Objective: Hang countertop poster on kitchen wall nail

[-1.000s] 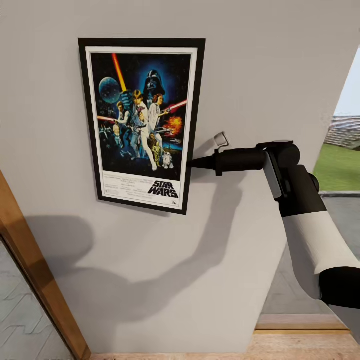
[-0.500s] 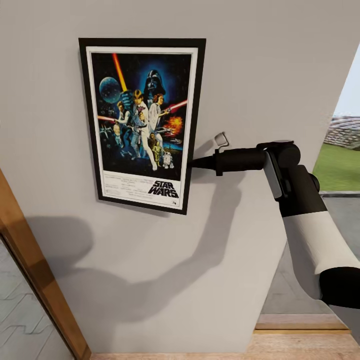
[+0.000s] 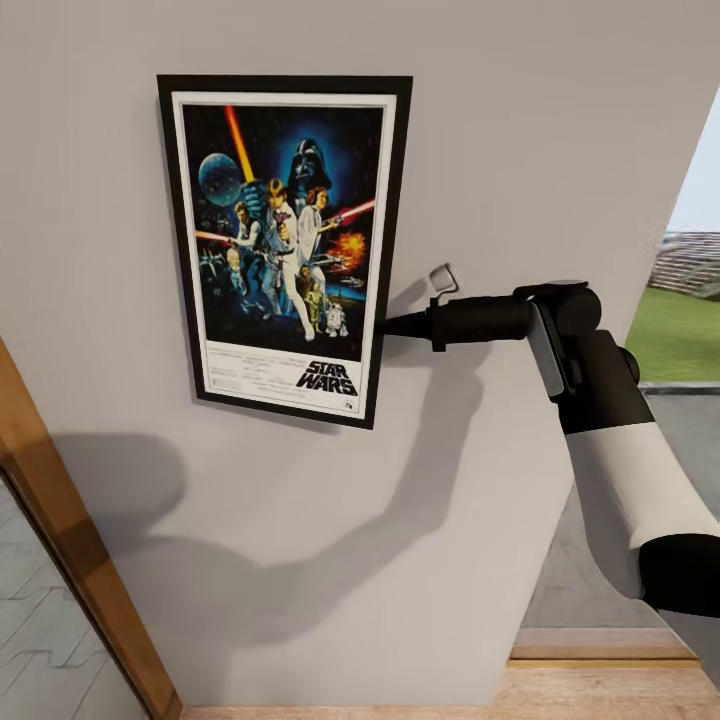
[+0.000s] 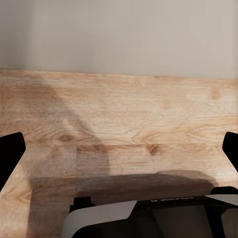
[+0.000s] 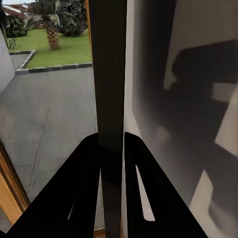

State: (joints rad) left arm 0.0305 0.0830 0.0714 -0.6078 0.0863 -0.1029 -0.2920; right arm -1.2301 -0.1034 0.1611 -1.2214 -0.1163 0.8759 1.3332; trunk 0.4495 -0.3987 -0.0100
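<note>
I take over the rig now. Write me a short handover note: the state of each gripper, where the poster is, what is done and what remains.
Right gripper: shut on the poster, jaws clamping its right edge.
Left gripper: open, holding nothing, pointing at the wooden floor.
Poster: upright against the grey wall, off the countertop.
Done: pickup and carry to the wall.
Left: confirm it hangs on a nail (no nail can be seen), then release and withdraw.

The right pincer (image 3: 385,326) tips vanish behind the poster (image 3: 285,245) frame's right edge, so the contact itself is hidden. In the right wrist view the poster (image 5: 111,89) shows edge-on only, its face unseen. The left pincer (image 4: 119,148) fingers are cut by both side edges. Any nail behind the poster is covered
</note>
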